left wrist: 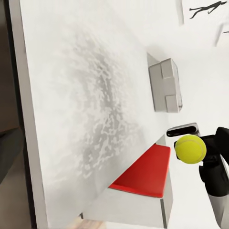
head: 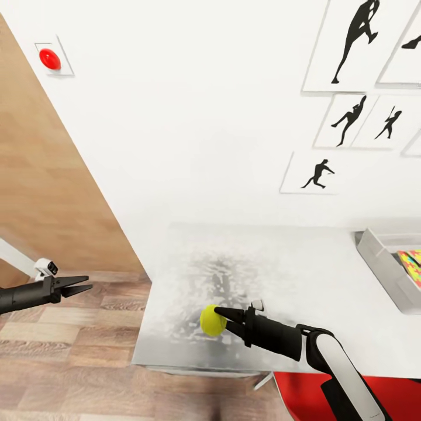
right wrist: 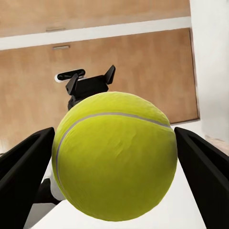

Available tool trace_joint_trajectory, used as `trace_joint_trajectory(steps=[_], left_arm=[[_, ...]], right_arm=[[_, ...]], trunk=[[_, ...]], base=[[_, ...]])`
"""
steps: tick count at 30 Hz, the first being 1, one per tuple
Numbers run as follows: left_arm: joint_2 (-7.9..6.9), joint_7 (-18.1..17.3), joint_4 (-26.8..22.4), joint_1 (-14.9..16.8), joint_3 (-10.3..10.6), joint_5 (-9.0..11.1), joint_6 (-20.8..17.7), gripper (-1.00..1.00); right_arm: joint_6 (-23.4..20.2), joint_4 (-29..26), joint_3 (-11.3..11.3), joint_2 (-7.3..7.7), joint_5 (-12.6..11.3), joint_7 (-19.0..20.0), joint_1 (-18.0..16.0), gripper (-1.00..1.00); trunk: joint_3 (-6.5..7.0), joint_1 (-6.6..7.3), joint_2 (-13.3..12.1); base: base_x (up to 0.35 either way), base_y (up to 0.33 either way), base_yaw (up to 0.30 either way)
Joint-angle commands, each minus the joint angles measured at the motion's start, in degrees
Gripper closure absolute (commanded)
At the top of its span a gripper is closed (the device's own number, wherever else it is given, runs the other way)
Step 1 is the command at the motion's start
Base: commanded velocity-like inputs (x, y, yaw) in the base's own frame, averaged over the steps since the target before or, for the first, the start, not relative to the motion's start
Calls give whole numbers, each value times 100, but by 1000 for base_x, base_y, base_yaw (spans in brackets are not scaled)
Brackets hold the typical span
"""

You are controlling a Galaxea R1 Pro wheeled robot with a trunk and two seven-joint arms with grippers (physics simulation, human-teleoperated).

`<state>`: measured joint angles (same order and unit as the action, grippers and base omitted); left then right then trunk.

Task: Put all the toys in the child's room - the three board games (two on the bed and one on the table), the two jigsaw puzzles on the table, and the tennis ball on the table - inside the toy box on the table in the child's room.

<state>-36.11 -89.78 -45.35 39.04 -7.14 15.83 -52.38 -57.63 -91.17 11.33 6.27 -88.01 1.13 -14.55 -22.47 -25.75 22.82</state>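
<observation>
Right gripper (head: 217, 320) clamped on tennis ball (head: 212, 320), fingers either side; left gripper (head: 83, 285) open, holding nothing.

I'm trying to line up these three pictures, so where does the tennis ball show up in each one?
Head view: tennis ball low centre, held above the table by the right gripper.
Left wrist view: ball at the right edge.
Right wrist view: ball centre, between the fingers.
Shared landmark: the right gripper's black fingers.
</observation>
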Motion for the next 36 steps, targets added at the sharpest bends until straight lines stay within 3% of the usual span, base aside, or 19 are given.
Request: trace_joint_trajectory(steps=[1,11,36], left_arm=[[8,-22,-1,3,3,-1,-58,-100],[25,-22,-1,3,-4,-1,-53,-100],[29,-22,-1,2,3,-9,-59,-100]], right_arm=[[-7,-3,6,1,11,13,-4,100],[227,-3,26,13,108,20,-4,100],[279,-3,27,1,169,20,-4,100]], trunk=[[1,-3,9],[95,-3,9],[332,-3,9]], base=[[0,0,0],[0,0,0],[0,0,0]])
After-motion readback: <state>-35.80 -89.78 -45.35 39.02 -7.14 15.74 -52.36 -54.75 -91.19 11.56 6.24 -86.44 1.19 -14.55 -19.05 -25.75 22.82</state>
